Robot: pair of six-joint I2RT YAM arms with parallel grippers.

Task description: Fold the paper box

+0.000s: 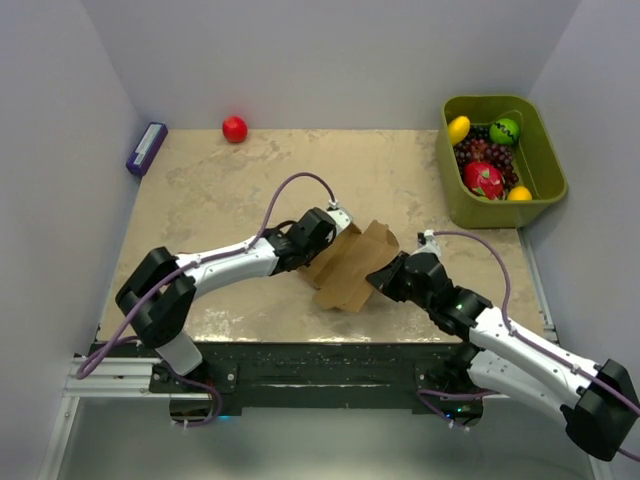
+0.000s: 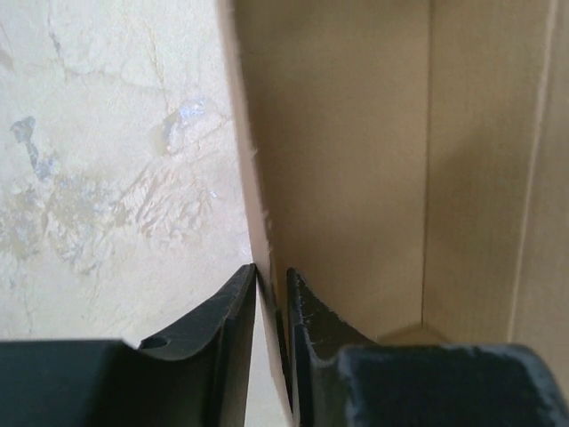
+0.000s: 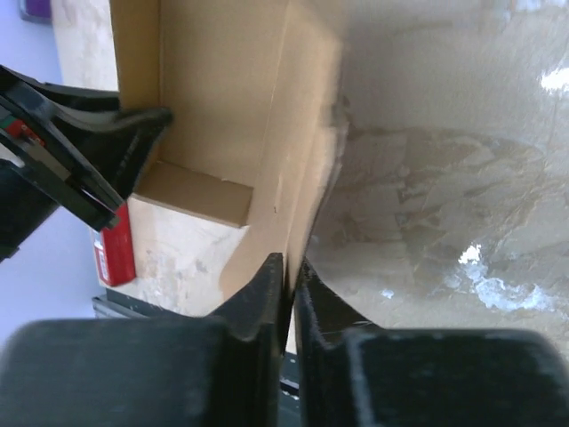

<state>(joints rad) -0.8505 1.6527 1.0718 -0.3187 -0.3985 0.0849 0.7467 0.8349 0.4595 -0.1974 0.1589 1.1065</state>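
The paper box is brown cardboard, partly folded, lying mid-table between both arms. My left gripper reaches it from the upper left. In the left wrist view its jaws straddle one upright wall of the paper box, slightly apart, with a thin gap beside the cardboard. My right gripper comes in from the right. In the right wrist view it is pinched shut on the edge of a panel of the paper box. The left gripper's fingers show at the far wall.
A green bin of fruit stands at the back right. A red ball and a small purple box lie at the back left. A red object sits near the table's front edge.
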